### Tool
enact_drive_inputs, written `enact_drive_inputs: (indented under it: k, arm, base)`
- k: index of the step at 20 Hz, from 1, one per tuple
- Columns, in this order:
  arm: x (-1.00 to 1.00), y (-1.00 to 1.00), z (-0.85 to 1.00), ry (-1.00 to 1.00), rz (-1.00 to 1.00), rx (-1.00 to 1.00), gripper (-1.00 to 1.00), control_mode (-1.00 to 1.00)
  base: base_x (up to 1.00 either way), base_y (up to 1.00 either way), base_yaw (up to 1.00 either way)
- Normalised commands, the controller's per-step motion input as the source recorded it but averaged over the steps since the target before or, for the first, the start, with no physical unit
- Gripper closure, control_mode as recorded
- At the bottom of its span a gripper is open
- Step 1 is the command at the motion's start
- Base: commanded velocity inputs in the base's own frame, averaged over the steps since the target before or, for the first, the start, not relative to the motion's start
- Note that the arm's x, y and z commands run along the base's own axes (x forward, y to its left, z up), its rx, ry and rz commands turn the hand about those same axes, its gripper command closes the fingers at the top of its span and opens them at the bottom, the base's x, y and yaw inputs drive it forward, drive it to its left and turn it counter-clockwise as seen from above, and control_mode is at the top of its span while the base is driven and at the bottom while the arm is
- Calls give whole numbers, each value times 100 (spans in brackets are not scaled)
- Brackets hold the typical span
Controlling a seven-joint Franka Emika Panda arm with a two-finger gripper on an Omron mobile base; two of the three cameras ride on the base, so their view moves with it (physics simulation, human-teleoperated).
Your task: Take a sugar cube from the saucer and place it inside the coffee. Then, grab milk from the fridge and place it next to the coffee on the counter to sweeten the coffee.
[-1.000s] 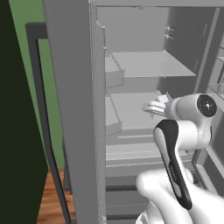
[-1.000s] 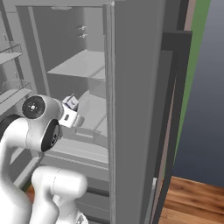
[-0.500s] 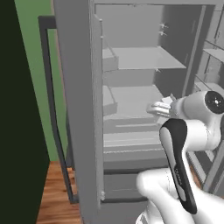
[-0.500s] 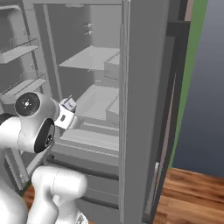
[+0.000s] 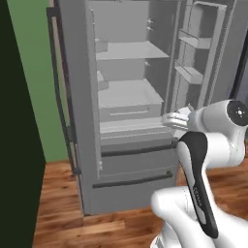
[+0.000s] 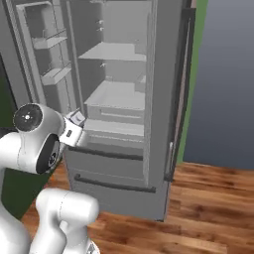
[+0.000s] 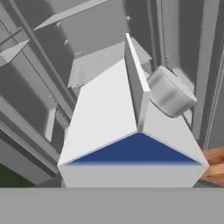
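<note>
The gripper [image 5: 170,120] has the milk [image 7: 131,131] clamped between its jaws, the gable top and round cap right in front of the hand camera, with the open fridge [image 5: 127,97] just ahead of it. From here, the worry is that the carton could catch the fridge's door rack off to one side of the gripper, or slip in the hold during the swing toward the counter.

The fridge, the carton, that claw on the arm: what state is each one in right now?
fridge: upper door swung open, the shelves that show bare, lower drawers shut.
milk: out of the fridge, held in front of it, grey cap on.
gripper: shut on the milk.
</note>
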Motion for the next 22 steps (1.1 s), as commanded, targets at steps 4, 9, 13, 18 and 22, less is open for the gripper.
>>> enact_drive_inputs:
  k: [4, 9, 13, 18, 22]
  arm:
    - [0, 0, 0, 0, 0, 0, 100, 100]
    - [0, 0, 0, 0, 0, 0, 100, 100]
    - [0, 0, 0, 0, 0, 0, 100, 100]
    - [0, 0, 0, 0, 0, 0, 100, 100]
    - [0, 0, 0, 0, 0, 0, 100, 100]
  base:
    - [-55, 0, -59]
    - [-14, -17, -78]
    - [0, -46, -71]
    - [3, -61, -57]
    - [9, -64, -59]
